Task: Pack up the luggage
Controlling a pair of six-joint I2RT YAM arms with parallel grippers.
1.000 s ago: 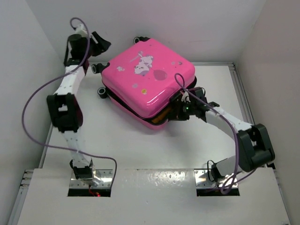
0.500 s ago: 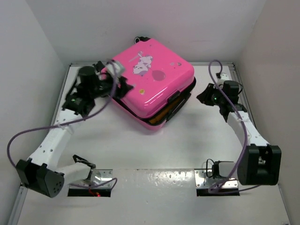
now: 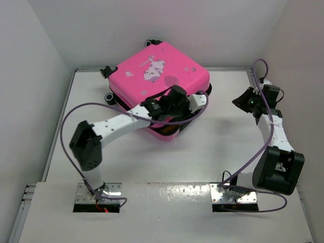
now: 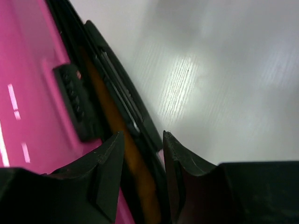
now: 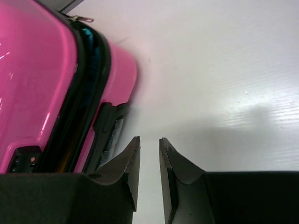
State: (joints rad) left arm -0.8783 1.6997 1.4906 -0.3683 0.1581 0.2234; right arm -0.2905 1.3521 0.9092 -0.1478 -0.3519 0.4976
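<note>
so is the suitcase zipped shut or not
Not shut: the suitcase lid is down, but a dark gap runs between its pink shells, with something orange showing inside.

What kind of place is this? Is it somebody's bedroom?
Probably not; it looks like a robot test booth. Plain white walls box in a white table, the left arm and right arm are bolted at its near edge, and a pink suitcase lies on it.

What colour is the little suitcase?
Hot pink suitcase, white cartoon animal on top; clearest from the top camera.
</note>
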